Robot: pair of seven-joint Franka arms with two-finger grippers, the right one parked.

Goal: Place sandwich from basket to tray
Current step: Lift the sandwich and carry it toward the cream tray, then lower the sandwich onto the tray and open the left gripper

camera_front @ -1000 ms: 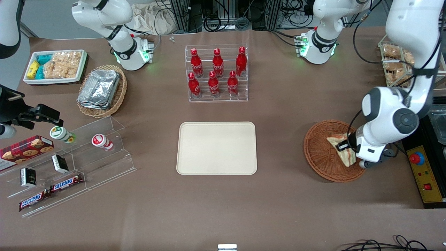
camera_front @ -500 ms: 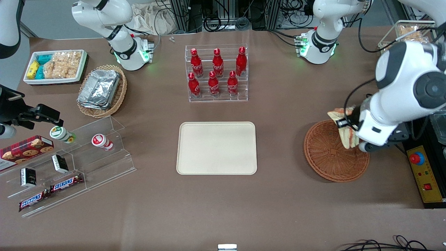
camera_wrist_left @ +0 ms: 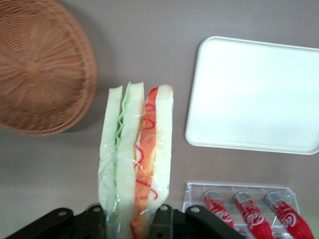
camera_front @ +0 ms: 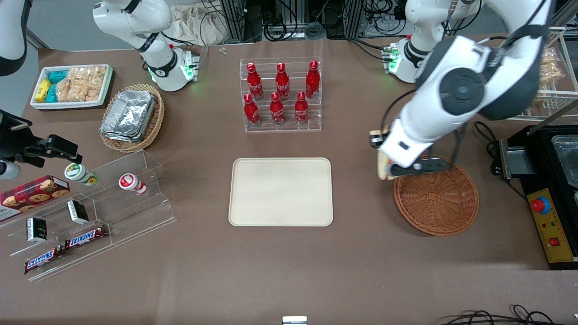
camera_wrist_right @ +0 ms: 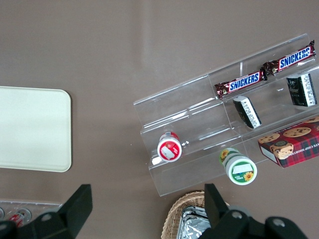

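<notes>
The sandwich (camera_wrist_left: 137, 159), a plastic-wrapped wedge of pale bread with green, orange and red layers, hangs in the air with my left gripper (camera_wrist_left: 129, 223) shut on it. In the front view the gripper (camera_front: 384, 155) holds the sandwich (camera_front: 383, 167) above the table between the basket and the tray, just off the basket's rim. The round reddish-brown wicker basket (camera_front: 436, 201) (camera_wrist_left: 42, 64) holds nothing. The cream rectangular tray (camera_front: 281, 191) (camera_wrist_left: 255, 94) lies bare in the table's middle.
A clear rack of red cola bottles (camera_front: 281, 95) (camera_wrist_left: 251, 211) stands farther from the front camera than the tray. A black box with a red button (camera_front: 550, 216) sits at the working arm's end. A clear stepped snack shelf (camera_front: 90, 212) and a foil-container basket (camera_front: 131, 117) lie toward the parked arm's end.
The gripper has lifted the sandwich out of the basket and carried it sideways toward the tray; the basket is left with nothing in it.
</notes>
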